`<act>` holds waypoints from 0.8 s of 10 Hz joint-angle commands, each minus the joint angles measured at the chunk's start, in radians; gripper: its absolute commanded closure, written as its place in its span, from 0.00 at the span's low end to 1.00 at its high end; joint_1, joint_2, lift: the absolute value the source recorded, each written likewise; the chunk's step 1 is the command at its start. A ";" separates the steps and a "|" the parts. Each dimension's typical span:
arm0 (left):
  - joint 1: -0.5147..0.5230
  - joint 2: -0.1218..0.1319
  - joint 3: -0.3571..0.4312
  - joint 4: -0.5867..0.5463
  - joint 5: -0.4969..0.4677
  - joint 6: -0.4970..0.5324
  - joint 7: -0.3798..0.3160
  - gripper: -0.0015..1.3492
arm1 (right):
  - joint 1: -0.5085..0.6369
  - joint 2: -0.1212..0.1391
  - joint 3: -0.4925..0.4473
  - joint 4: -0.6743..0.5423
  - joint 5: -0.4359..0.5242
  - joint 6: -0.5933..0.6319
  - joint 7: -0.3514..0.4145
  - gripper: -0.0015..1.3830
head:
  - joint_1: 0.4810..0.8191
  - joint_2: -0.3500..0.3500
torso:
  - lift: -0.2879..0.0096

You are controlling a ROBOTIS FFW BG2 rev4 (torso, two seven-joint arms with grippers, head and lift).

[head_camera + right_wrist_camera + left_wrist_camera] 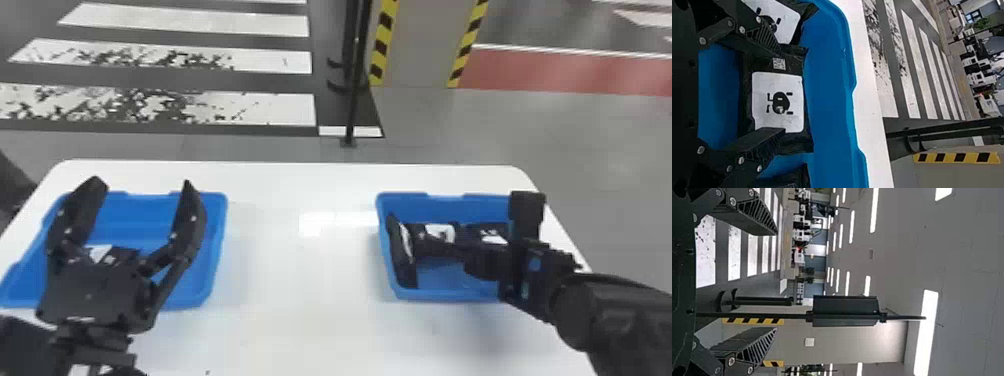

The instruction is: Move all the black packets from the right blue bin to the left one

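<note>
The task looks partly done: at least one black packet lies in the left blue bin, while three remain for transfer in the right blue bin. The labelled middle packet lies directly ahead of the right gripper, between its spread fingers, seemingly ungripped. With twelve o'clock pointing away from the robot, the leaning packet sits around eight o'clock from it, the third packet near three. The left gripper hangs over its bin, fingers wide apart and empty.
</note>
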 commanded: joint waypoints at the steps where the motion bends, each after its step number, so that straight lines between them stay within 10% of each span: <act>1: -0.001 0.000 0.001 0.004 0.001 -0.006 0.000 0.14 | -0.004 -0.002 0.000 0.006 0.002 0.020 0.000 0.53 | 0.63 0.35 | 0.50; 3: -0.003 0.000 0.001 0.009 0.001 -0.011 0.000 0.14 | -0.009 -0.003 0.012 0.011 -0.012 0.023 0.000 0.82 | 0.63 0.35 | 0.50; 8: -0.006 0.000 0.001 0.019 0.009 -0.030 0.000 0.14 | 0.101 0.024 -0.060 -0.127 -0.058 -0.061 0.000 0.85 | 0.63 0.37 | 0.50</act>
